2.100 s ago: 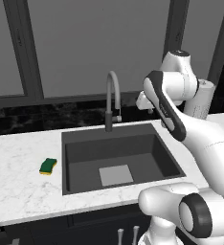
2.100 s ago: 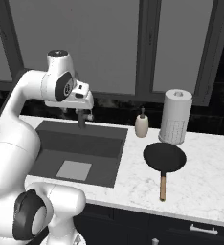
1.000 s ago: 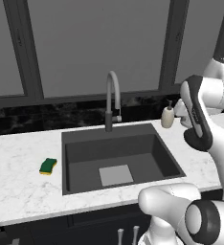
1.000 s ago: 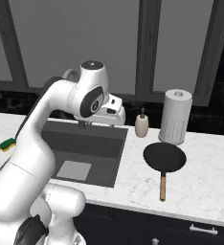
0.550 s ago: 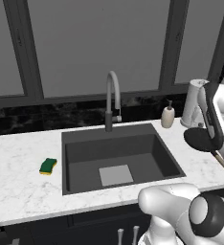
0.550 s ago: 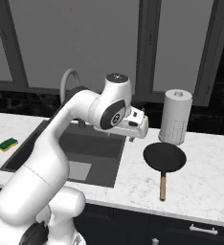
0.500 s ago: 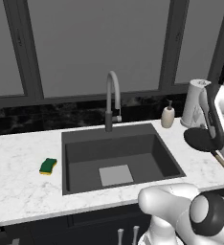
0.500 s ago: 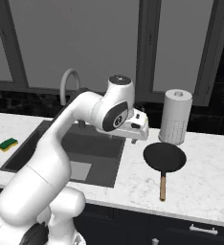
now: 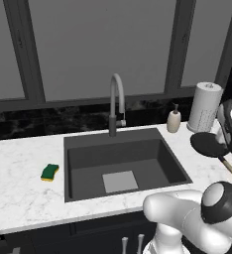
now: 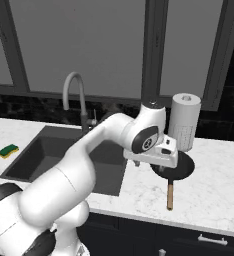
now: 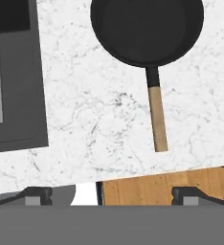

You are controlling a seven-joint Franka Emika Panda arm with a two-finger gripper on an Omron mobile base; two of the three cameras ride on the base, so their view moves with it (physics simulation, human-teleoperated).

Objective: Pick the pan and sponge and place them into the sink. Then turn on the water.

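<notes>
Jaws stand wide apart with nothing between them: the gripper (image 11: 111, 194) looks down on bare white marble counter (image 11: 99, 119) near the front edge, the pan's handle just ahead and to one side of its fingertips (image 11: 37, 195). By my reading the task is barely begun; none of its three parts is done. The sink (image 9: 123, 166), a big dark grey rectangular basin with a lighter square patch on its floor, holds nothing. The faucet (image 9: 116, 104), a tall grey gooseneck on a dark base, shows no stream, so the water is off. The pan (image 11: 147, 28), round, black and shallow with a short dark neck running into a thin light-brown wooden handle (image 11: 157, 119), sits flat on the counter to the right of the basin, near the paper towel roll (image 10: 184, 122), with the arm's wrist above it. The sponge (image 9: 49, 171), a small block with a green top over a yellow layer, lies on the counter left of the basin, well apart from the arm. Left to do: grasp the pan, most likely first, carry it into the basin, fetch the sponge, then open the tap.
</notes>
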